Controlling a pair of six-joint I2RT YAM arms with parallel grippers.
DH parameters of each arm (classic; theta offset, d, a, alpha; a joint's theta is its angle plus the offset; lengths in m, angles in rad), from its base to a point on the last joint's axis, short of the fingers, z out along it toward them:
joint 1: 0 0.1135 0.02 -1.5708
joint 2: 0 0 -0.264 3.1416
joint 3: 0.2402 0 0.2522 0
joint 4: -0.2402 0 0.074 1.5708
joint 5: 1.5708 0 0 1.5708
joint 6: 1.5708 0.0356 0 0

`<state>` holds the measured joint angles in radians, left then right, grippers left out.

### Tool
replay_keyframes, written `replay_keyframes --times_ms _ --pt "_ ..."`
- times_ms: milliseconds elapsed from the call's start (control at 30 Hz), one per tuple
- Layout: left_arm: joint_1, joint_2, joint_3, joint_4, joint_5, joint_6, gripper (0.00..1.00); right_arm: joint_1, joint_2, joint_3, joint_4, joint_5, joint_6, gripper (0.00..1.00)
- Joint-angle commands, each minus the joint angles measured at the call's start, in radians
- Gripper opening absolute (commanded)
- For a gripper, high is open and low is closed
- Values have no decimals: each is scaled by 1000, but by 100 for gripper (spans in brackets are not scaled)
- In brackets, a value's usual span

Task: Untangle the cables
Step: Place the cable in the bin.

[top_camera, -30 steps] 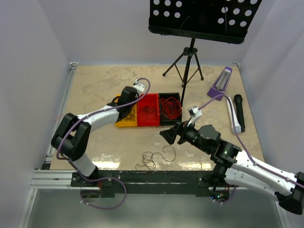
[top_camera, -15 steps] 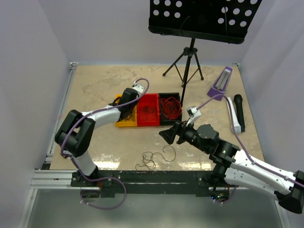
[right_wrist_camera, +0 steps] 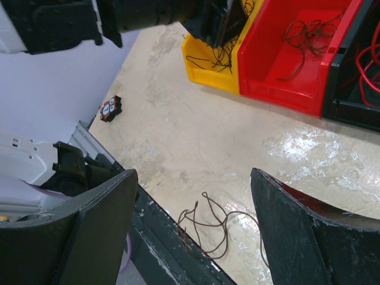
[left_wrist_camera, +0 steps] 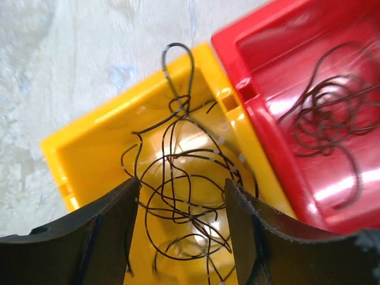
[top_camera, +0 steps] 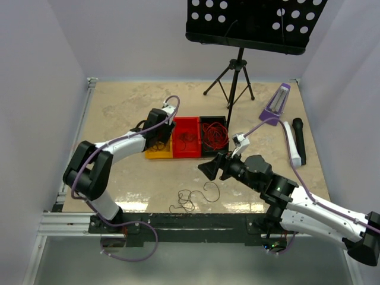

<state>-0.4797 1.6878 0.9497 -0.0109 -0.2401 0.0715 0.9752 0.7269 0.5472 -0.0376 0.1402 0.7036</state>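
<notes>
- Our right gripper (top_camera: 209,170), low and right of centre in the top view, stands released, fingers wide, grasping nothing.
- Below it, near the table's (top_camera: 119,107) bottom edge, lies a loose dark cable (top_camera: 191,199).
- Higher, left of centre, our left gripper (left_wrist_camera: 181,184) hangs with fingers parted over the yellow bin (left_wrist_camera: 89,142), where a dark tangle (left_wrist_camera: 178,160) rests. We see nothing pinched.
- To its right, the red bin (left_wrist_camera: 261,119) holds a dark coil (left_wrist_camera: 323,113), and the black bin (top_camera: 205,120) holds red cables (top_camera: 212,133).
- At the top stands a music stand (top_camera: 237,71).
</notes>
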Motion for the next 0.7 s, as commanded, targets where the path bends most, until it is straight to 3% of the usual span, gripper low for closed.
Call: replay_keyframes --times_ms 0,200,333,400,467,667 --pt "1 -121 90 -98 68 -19 65 2 2 8 24 -2 4 82" --pt "3 -197 168 -225 134 -12 83 2 83 8 18 -124 -35 85" --pt "7 -237 253 -307 176 -9 86 19 179 5 19 -224 -96 90" --pt "16 -253 302 -346 197 -12 89 66 280 11 22 -243 -116 99" --pt "30 -266 348 -391 226 -9 94 127 380 31 22 -243 -121 99" --pt "139 -307 435 -457 337 8 97 252 566 114 4 -163 -147 99"
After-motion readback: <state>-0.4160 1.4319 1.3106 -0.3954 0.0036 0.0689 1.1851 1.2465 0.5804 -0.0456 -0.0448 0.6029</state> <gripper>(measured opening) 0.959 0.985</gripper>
